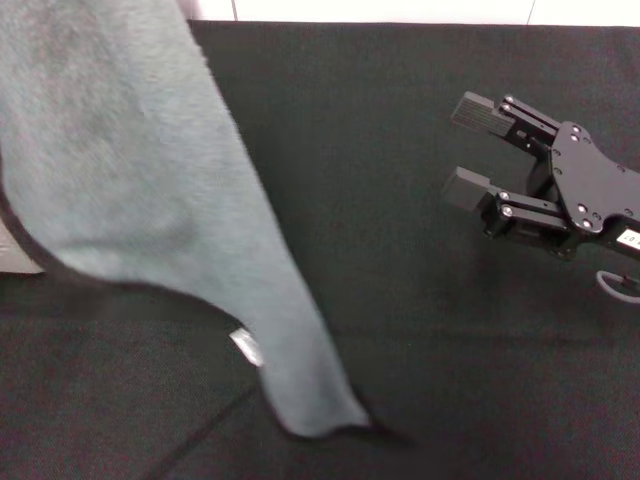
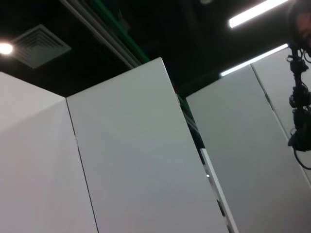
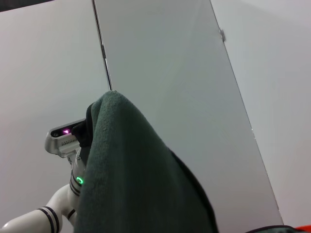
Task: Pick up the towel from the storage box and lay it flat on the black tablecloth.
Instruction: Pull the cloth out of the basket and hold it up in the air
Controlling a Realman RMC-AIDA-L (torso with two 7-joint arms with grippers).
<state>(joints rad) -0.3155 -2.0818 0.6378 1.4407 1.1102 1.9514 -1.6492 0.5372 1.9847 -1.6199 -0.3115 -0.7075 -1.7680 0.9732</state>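
Note:
The grey-green towel [image 1: 130,170] hangs from high at the upper left and narrows to a tip that reaches the black tablecloth [image 1: 400,320] near the front middle. A small pale tag [image 1: 245,347] shows on its black edging. In the right wrist view, the towel [image 3: 136,184] hangs from my raised left gripper [image 3: 87,121], which is shut on its top. My left gripper is out of the head view. My right gripper [image 1: 462,148] is open and empty above the tablecloth at the right, well apart from the towel. The storage box is hidden behind the towel.
A pale sliver [image 1: 12,255] shows at the left edge under the towel. White wall panels [image 2: 136,160] stand around the workspace. The tablecloth spreads across the whole table up to its far edge [image 1: 400,22].

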